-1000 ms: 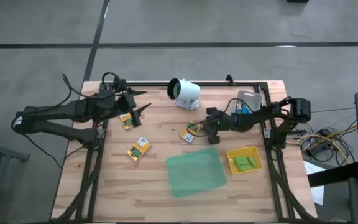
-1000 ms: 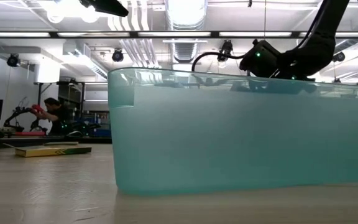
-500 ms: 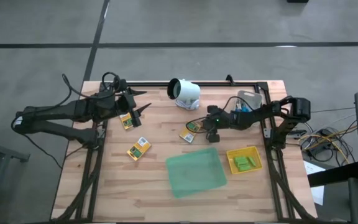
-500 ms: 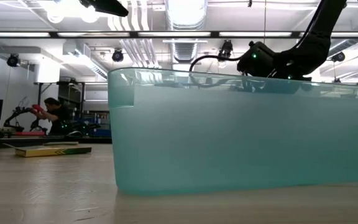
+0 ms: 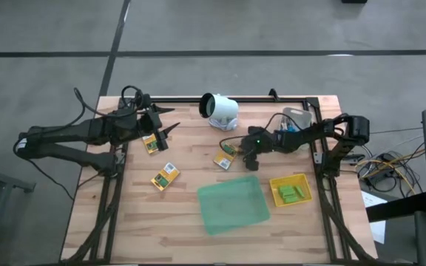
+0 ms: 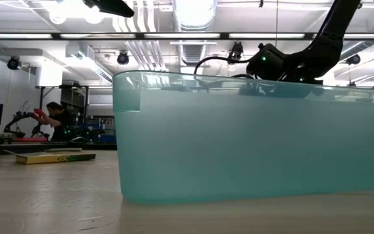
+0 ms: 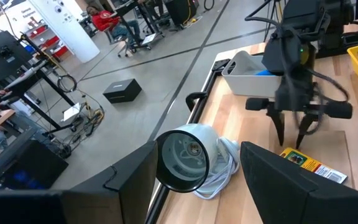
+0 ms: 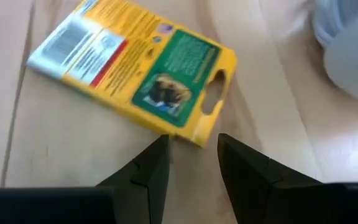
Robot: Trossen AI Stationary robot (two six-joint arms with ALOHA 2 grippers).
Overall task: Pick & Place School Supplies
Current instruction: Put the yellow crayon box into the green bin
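- Over the surface's [image 5: 124, 222] left edge, the left claw [image 5: 170, 130] is hovering released and empty, with one packet [image 5: 151, 143] lying just beside it and a second packet [image 5: 165, 176] lying nearer the front.
- Near the middle, the right claw [image 8: 191, 158] is hanging low with its fingers parted and empty, just short of the third packet's [image 8: 135, 78] hanger edge.
- Since that packet is lying flat and slightly askew, the fingers are risking skidding over it or nudging it aside rather than pinching it.
- Coming down too hard is likely to jam the fingertips into the wood.
- In front of it, the green tray [image 5: 233, 207] is sitting with nothing in it.
- Farther right, green blocks [image 5: 290, 194] are resting in the yellow tray [image 5: 302, 180].
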